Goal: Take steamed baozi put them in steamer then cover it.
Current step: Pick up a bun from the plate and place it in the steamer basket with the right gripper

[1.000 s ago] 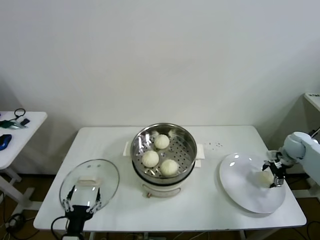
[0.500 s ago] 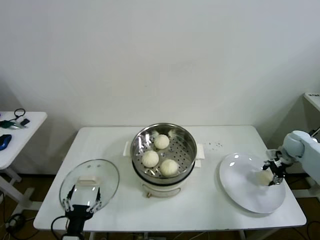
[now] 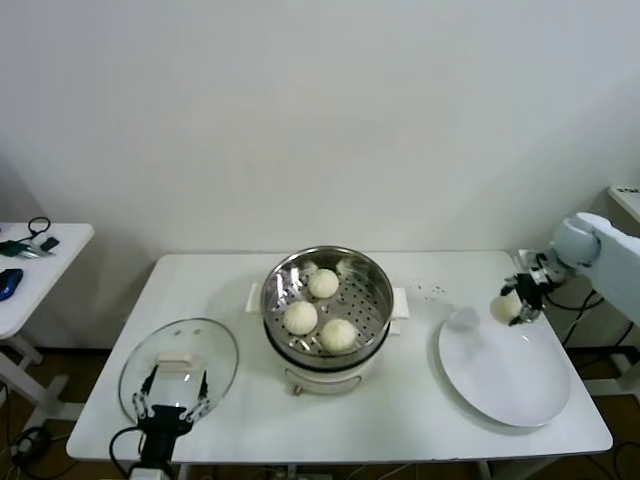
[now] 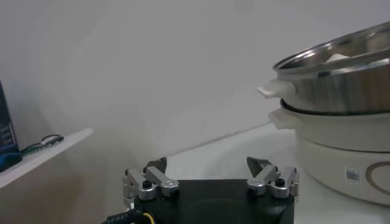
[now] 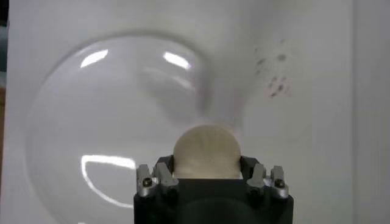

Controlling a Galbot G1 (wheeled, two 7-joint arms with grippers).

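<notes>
Holding the last baozi (image 3: pixel 506 309) tight, the right gripper (image 3: pixel 520 302) has lifted it off the plate (image 3: pixel 505 375), ready for the steamer (image 3: pixel 327 300).

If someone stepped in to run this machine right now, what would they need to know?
Right hand: shut on the fourth baozi, held in the air over the far edge of the white plate, which has nothing else on it.
Left hand: open, holding nothing, parked at the near edge of the glass cover, which lies flat on the table left of the steamer.
Done: three baozi sit in the steamer basket.
Left: carry the held baozi to the steamer, release it, then put the cover on.
</notes>
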